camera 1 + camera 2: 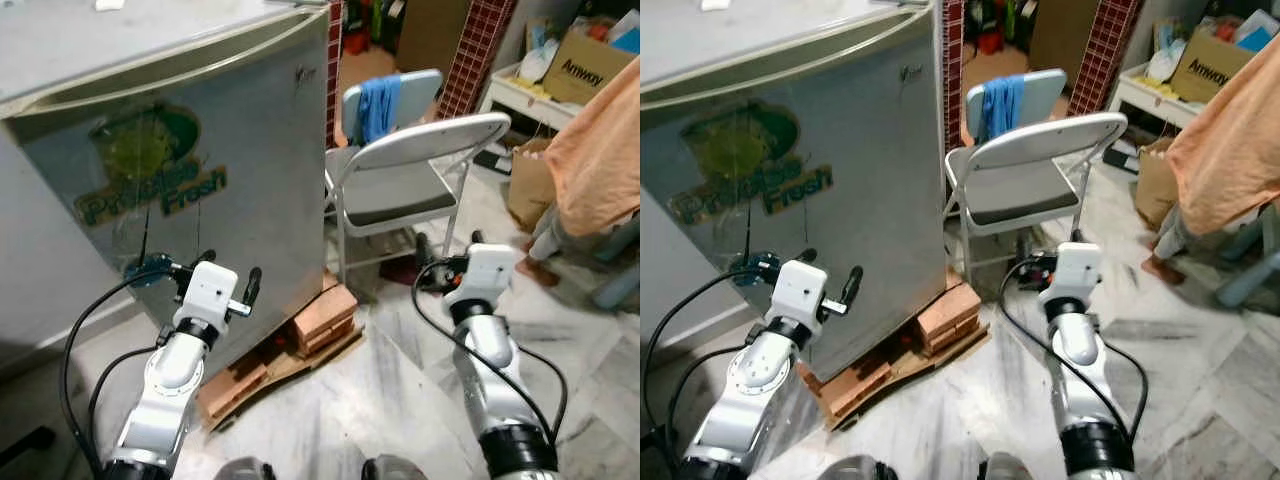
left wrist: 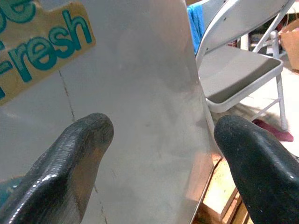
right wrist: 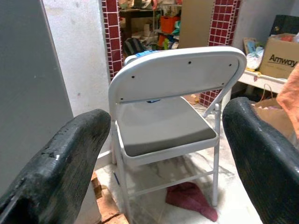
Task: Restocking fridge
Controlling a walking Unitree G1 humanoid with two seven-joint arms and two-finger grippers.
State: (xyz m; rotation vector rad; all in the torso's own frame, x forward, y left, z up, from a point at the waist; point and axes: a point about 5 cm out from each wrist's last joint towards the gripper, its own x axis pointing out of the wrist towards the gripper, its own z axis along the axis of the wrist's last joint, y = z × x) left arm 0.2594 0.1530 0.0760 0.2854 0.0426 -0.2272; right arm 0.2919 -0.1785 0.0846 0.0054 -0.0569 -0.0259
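Note:
A small grey fridge (image 1: pixel 230 150) stands before me with its door shut and a green "Fresh" sticker (image 1: pixel 150 170) on the front. It rests on bricks (image 1: pixel 325 315) and cardboard. My left gripper (image 1: pixel 228 275) is open, held close to the lower front of the door near its right edge, with nothing between the fingers (image 2: pixel 79 154). My right gripper (image 1: pixel 448 252) is open too, raised to the right of the fridge and pointing at a grey folding chair (image 1: pixel 400 180).
Two folding chairs stand right of the fridge, the far one draped with a blue cloth (image 1: pixel 378 105). A red rag (image 3: pixel 191 198) lies under the near chair. A person in orange (image 1: pixel 600 150) sits at the right, beside a paper bag (image 1: pixel 530 185) and a cardboard box (image 1: pixel 588 65).

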